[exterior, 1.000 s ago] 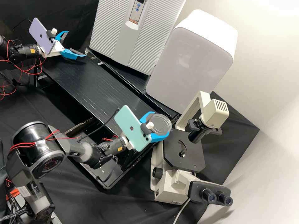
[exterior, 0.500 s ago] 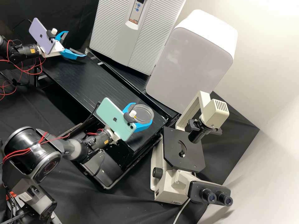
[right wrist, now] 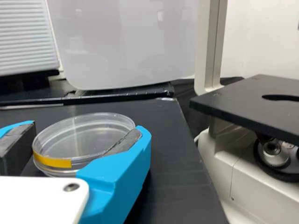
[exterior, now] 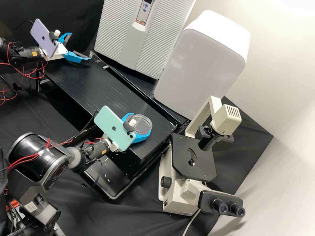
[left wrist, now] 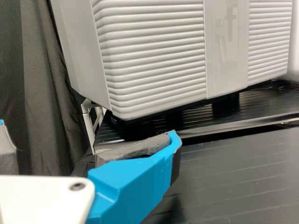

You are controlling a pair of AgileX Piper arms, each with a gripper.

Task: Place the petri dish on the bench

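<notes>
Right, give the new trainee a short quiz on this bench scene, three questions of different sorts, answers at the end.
1. Multiple choice: What colour is the narrow strip on the side wall of the clear, round petri dish?
a) red
b) yellow
c) green

2. True or false: The petri dish sits on the flat black stage of the beige microscope.

3. Fill in the blank: The open, blue-fingered left gripper has ____ in its grasp.

Key: 1. b; 2. false; 3. nothing
</notes>
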